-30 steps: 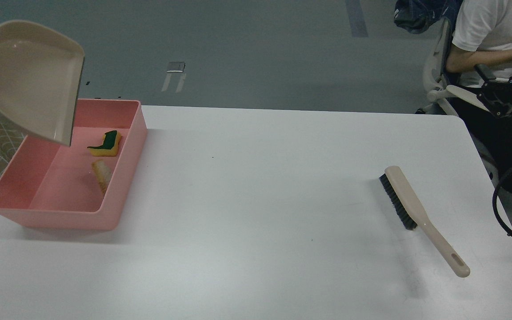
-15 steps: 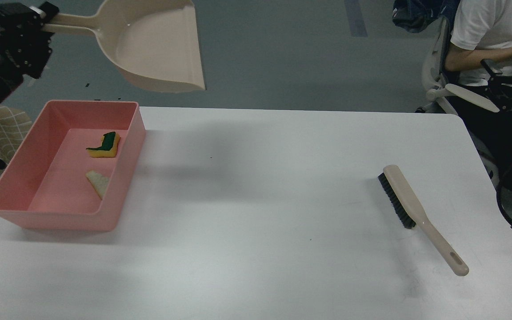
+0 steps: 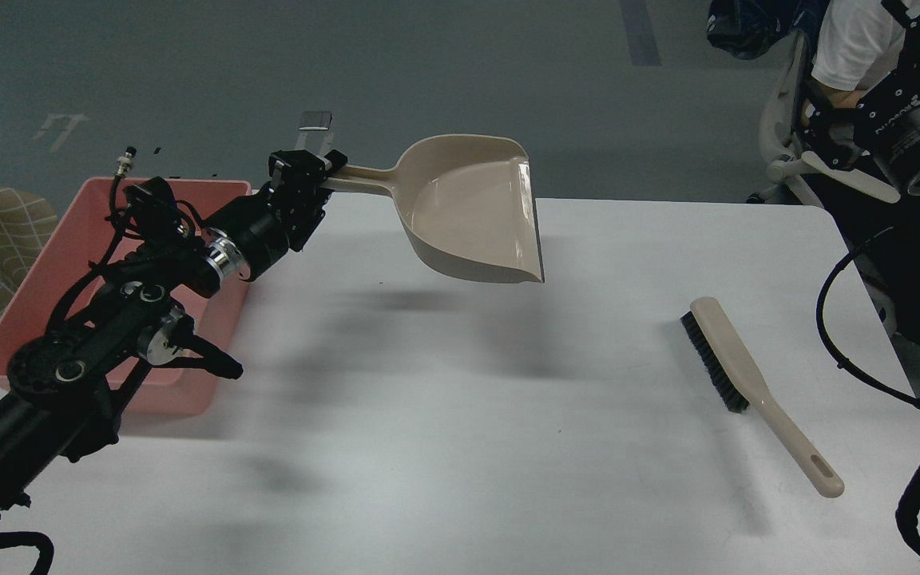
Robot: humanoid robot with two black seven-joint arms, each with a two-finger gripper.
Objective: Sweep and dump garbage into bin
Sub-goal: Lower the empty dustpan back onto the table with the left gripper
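Since the earlier frame, left gripper has carried the beige long-handled plastic dustpan from above the bin toward table centre. Fingers pinch the handle end; pan hangs clear of the white table, long axis running 9-to-3 o'clock, mouth toward 3. Shallow pink rectangular plastic bin sits at 8 o'clock from the gripper; garbage presumably inside, hidden by the arm. Right gripper raised at far right; cannot tell its state. Beige black-bristled hand brush lies nearer the right arm.
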